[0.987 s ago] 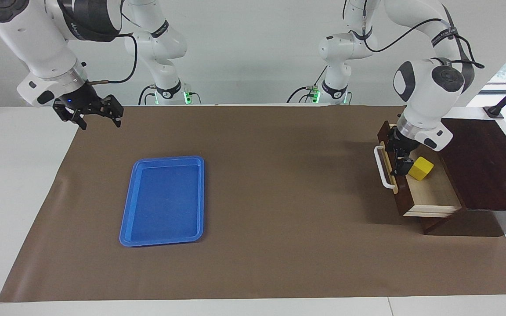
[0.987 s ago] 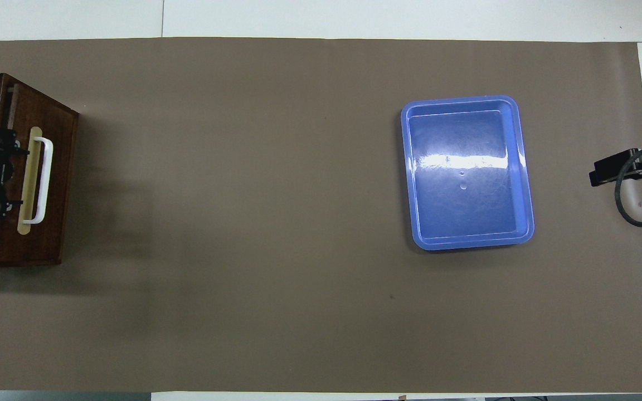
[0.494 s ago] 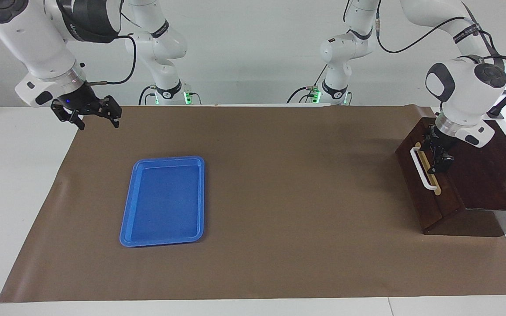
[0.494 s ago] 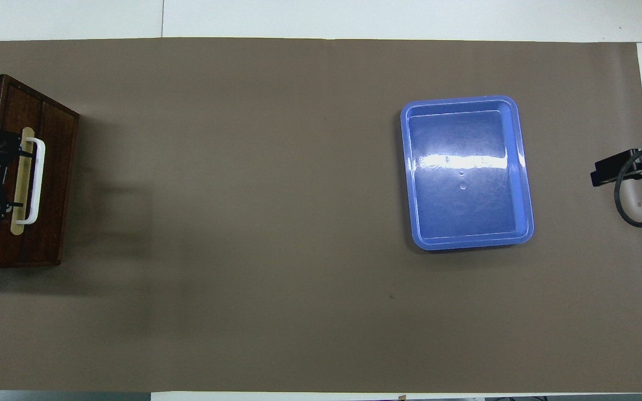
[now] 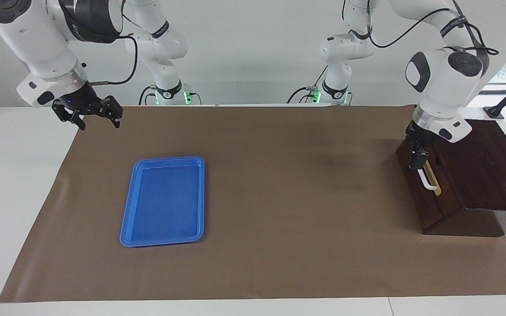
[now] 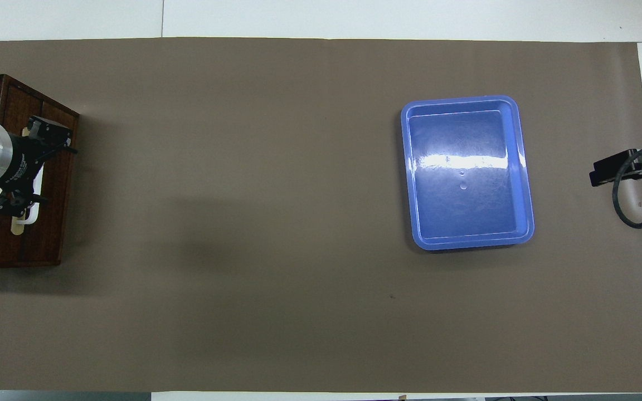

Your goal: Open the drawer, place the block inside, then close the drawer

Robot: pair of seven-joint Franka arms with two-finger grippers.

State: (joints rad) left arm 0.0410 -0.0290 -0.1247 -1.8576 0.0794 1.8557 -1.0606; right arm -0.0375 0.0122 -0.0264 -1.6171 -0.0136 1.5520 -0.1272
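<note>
Drawer (image 5: pixel 424 193) looks shut flush in its dark wooden box at left arm's end; block not visible, presumably inside. Left gripper (image 5: pixel 415 160) open, empty, just over white handle (image 5: pixel 426 182). Right gripper (image 5: pixel 97 118) open, empty, waits near blue tray (image 5: pixel 164 200). Closing step looks done; next: retract left arm.

Two white Franka arms with rounded, glossy shells and dark grey joint caps, each ending in a silver wrist ring and a black two-finger gripper. The right gripper (image 5: pixel 88 113) carries a small blue indicator light; the left gripper (image 5: pixel 415 153) is matte black throughout. Black cables loop along both arms, strapped by lettered black bands, and green lights glow at both bases.
</note>
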